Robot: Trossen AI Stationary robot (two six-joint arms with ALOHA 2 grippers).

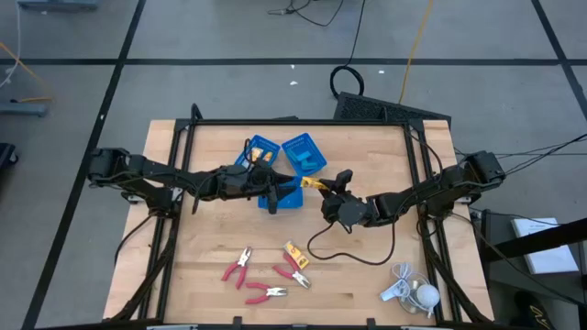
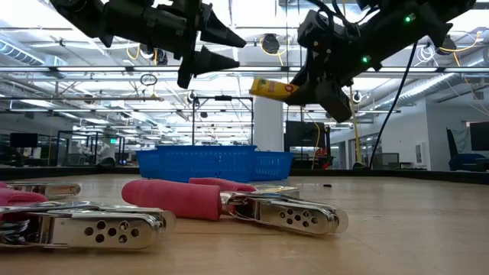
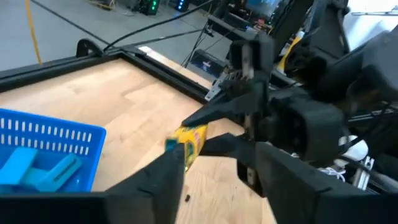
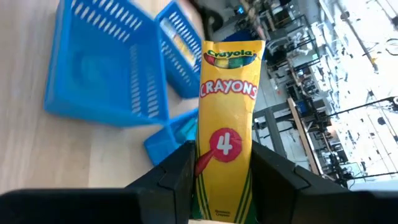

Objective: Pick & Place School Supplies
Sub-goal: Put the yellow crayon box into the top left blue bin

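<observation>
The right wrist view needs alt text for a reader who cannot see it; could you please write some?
A yellow Crayola crayon packet, marked with a 4, is held upright between the two dark fingers of the right tool. Behind it, blue plastic trays sit on the wooden table, one holding a light-blue piece, with the workshop room beyond.

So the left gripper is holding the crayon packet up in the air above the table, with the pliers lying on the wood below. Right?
Not quite: the right gripper holds the crayon packet, as the right wrist view shows. The left gripper stands open beside it. The packet is in the air, and the pliers lie on the table.
</observation>
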